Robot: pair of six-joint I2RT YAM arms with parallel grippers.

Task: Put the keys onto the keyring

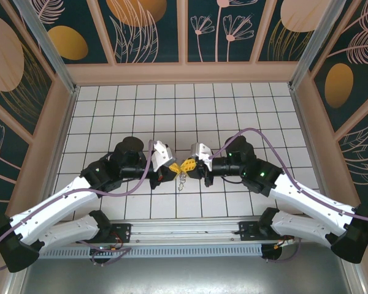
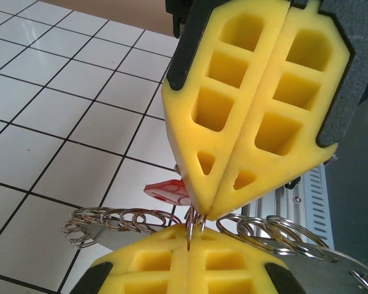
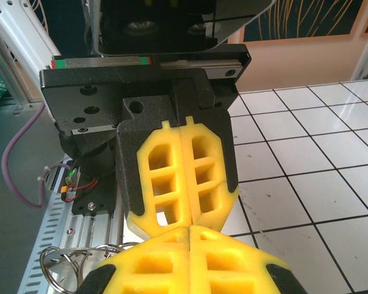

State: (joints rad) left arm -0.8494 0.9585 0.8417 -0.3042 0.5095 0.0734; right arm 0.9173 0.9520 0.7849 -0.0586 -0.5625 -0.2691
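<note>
Centrally, the keyring (image 2: 189, 235) showed in the left wrist view as two thin metal strands standing almost upright in the lower middle of the frame. Its long axis ran top to bottom there, with a slight lean. The strands rose from the seam between the left claw's (image 2: 189, 260) yellow pads at the bottom edge. They met the pointed tip of the right claw (image 2: 203, 211), which came down from the upper right. Both claws were pressed fully closed, pad flat against pad, nipping that wire between them, tip to tip.

Just left of the wire and a little above it, the red key (image 2: 167, 192) poked out from behind the right claw's pads, its head pointing toward the left of the frame. A chain of small rings (image 2: 126, 217) ran sideways behind the wire, from the lower left to the lower right. At the lower right corner lay a flat silvery key (image 2: 340, 266).

From above, the two claws met nose to nose at the middle of the frame. A small grey bunch (image 1: 181, 180) hung just below them, its length running toward the lower edge. The white tiled table (image 1: 129, 110) spread around them.
</note>
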